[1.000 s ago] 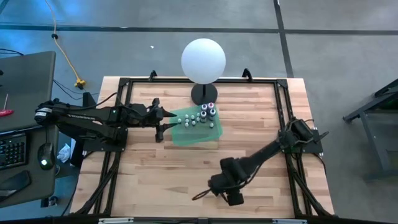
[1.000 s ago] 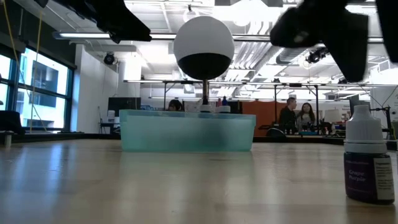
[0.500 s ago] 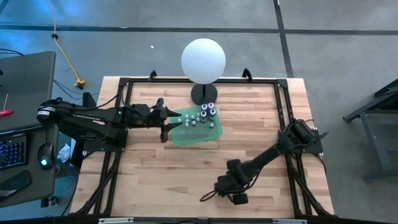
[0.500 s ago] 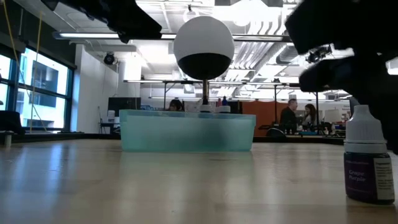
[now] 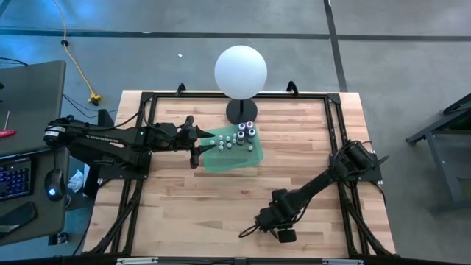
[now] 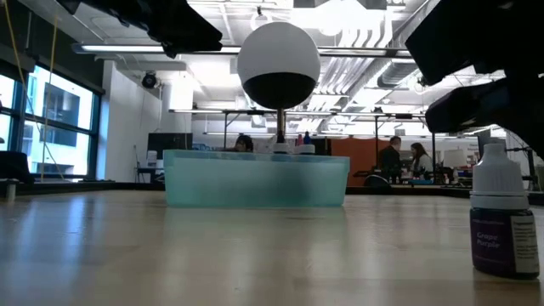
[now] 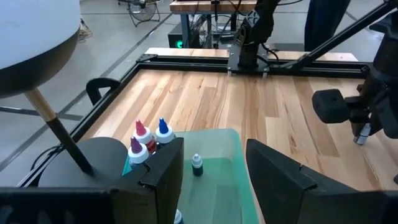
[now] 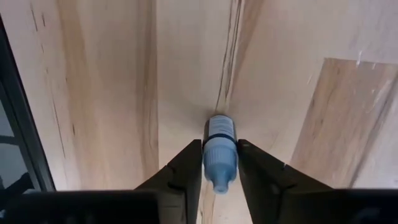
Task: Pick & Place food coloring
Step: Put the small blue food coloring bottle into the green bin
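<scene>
One food coloring bottle (image 6: 503, 221), white-capped with a dark purple label, stands upright on its base on the wood near the table's front edge. My right gripper (image 8: 219, 163) points down over another small bottle to the right of it, fingers closed in on its top. Several more small bottles (image 7: 149, 138) stand in a pale green tray (image 5: 246, 160) at the table's middle rear. My left gripper (image 7: 211, 168) hovers open at the tray's left rim, nothing between its fingers. My right gripper has the other bottle's cap (image 8: 220, 144) between its two fingers, one on each side, coming from above and pointing down. The purple-labeled bottle stands upright with its base on the table. In the low view the whole bottle shows, free of the fingers.
A white globe lamp (image 5: 240, 71) on a black foot stands just behind the tray. A black frame (image 5: 335, 132) runs round the table's edges. Bare wood lies between the tray and the right gripper. People sit in the room beyond the table.
My right gripper has come down over another small bottle and shifted slightly toward the table's right edge. The purple-labeled bottle has stayed where it was, upright.
</scene>
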### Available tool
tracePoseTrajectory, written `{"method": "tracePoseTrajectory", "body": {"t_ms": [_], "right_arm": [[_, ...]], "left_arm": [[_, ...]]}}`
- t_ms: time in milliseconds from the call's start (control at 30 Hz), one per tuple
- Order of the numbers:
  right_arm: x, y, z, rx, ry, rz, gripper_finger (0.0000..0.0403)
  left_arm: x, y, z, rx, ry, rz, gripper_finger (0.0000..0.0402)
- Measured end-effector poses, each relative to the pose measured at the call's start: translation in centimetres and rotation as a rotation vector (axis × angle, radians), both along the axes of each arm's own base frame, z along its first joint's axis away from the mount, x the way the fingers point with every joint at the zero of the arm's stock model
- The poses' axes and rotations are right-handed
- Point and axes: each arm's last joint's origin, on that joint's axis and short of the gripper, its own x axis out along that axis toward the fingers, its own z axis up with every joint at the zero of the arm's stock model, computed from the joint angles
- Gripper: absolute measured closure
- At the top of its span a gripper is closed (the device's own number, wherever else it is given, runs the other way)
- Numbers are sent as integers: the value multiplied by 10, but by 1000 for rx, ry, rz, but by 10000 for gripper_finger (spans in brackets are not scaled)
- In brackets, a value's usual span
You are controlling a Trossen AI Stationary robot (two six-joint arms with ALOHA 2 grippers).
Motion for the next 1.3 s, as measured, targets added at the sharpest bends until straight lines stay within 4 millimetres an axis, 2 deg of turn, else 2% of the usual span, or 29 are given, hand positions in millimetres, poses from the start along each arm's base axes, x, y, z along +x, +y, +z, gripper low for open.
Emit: {"method": "tracePoseTrajectory", "body": {"t_ms": [467, 733, 833, 1033, 1300], "right_arm": [[4, -6, 6, -23, -30, -32, 327], [43, -32, 41, -88, -224, -110, 329], [57, -53, 60, -131, -261, -100, 328], [85, -116, 91, -250, -348, -111, 333], [94, -207, 89, -216, -305, -217, 331]], "left_arm": [[0, 0, 0, 0, 0, -1, 231], [0, 0, -1, 4, 14, -2, 231], [-2, 0, -1, 4, 24, -2, 231], [-12, 2, 6, 111, 25, 21, 231], [-27, 4, 9, 137, 56, 68, 231]]}}
